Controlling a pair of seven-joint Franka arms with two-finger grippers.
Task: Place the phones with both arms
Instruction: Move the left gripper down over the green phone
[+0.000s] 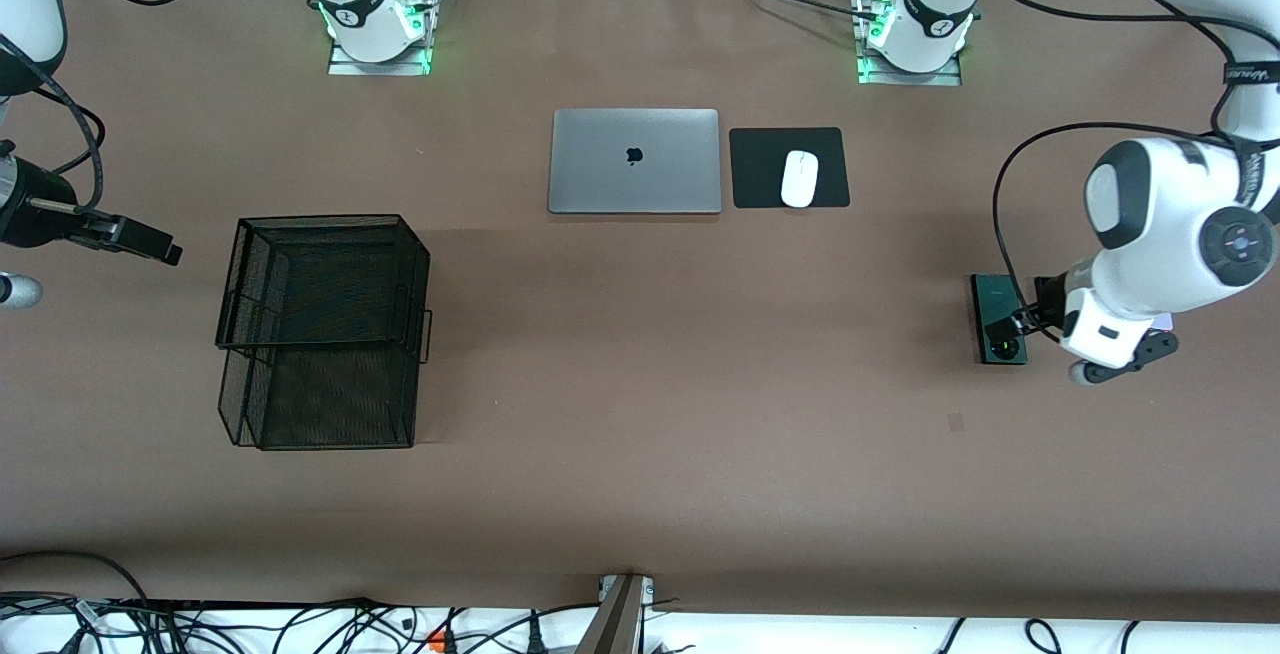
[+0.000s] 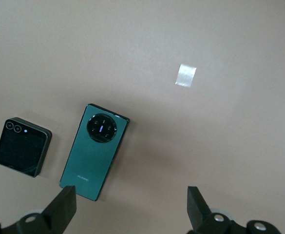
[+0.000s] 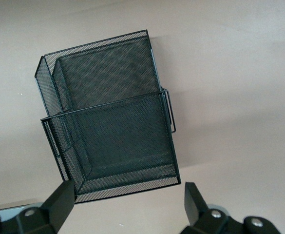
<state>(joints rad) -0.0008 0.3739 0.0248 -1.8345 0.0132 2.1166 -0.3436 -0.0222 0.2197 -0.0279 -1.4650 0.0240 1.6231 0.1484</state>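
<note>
Meanwhile, left gripper [image 2: 130, 207], fingers wide and empty, hovers over green phone [image 2: 94, 150]; descending off-centre risks nudging it. Right gripper [image 3: 127, 204], equally open, waits above mesh basket [image 3: 108, 114].

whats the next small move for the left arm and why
Probably lower the left gripper onto the dark-green phone: its jaws are open and hold nothing, and the phone lies flat on the table just off the gap between them, so shift sideways a little first.

Left claw [image 2: 130, 207] fingers spread, empty, pointing down, right claw [image 3: 127, 204] fingers spread, empty, raised, arm waiting
</note>
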